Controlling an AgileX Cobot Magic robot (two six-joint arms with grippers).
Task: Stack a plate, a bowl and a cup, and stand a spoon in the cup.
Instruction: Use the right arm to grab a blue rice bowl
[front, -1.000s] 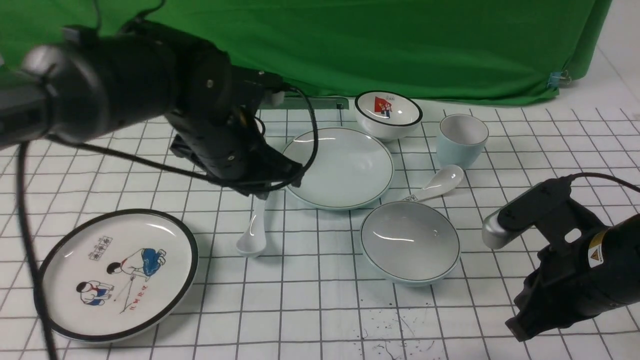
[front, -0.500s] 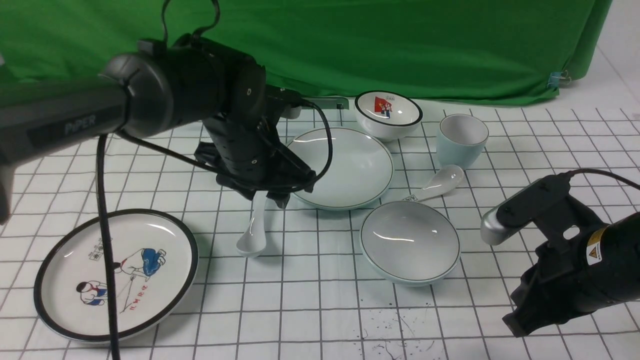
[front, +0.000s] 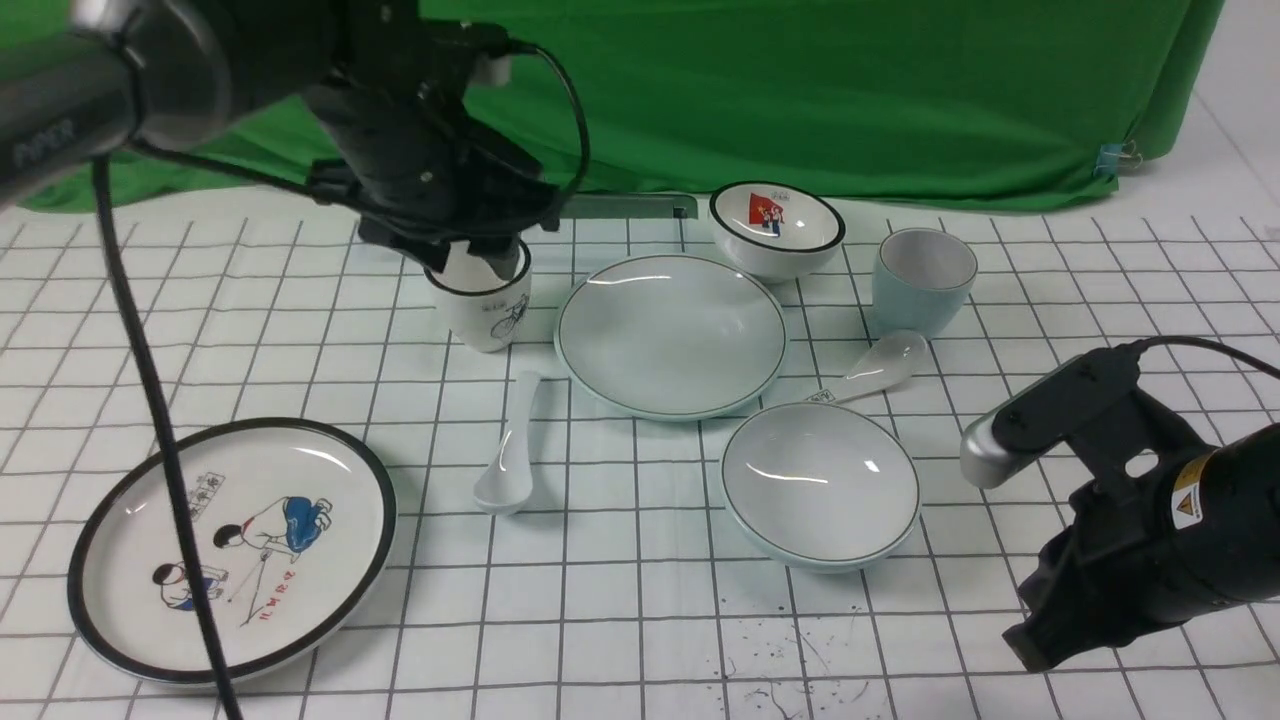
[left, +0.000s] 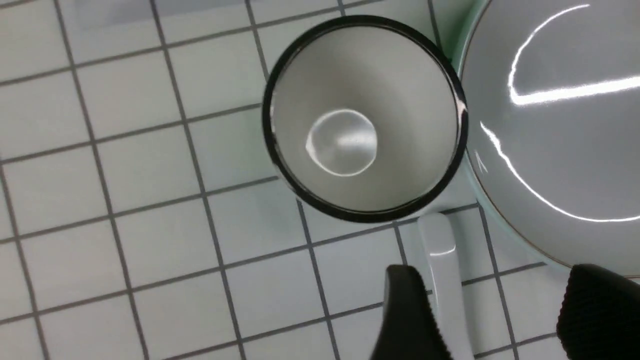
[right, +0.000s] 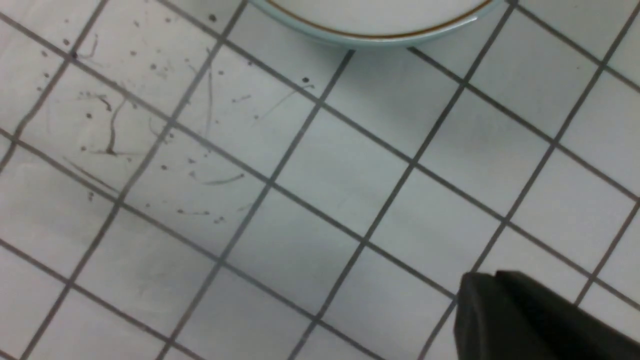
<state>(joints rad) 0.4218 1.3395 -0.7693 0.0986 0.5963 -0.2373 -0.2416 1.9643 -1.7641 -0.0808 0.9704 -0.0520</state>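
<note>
Pale blue-green plate (front: 670, 335) sits mid-bench (front: 640, 600), matching bowl (front: 820, 485) just beside its near-right edge, blue cup (front: 925, 280) behind to the right, all unstacked. White spoon (front: 510, 450) lies left of plate, near bicycle cup (front: 490, 300). Left claw (left: 485, 285) hovers above that cup, spread wide, empty. Right claw (front: 1030, 640) low at near right, nearly closed.

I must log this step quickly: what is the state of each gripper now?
Left gripper: open, holding nothing.
Right gripper: nearly closed, holding nothing.
</note>
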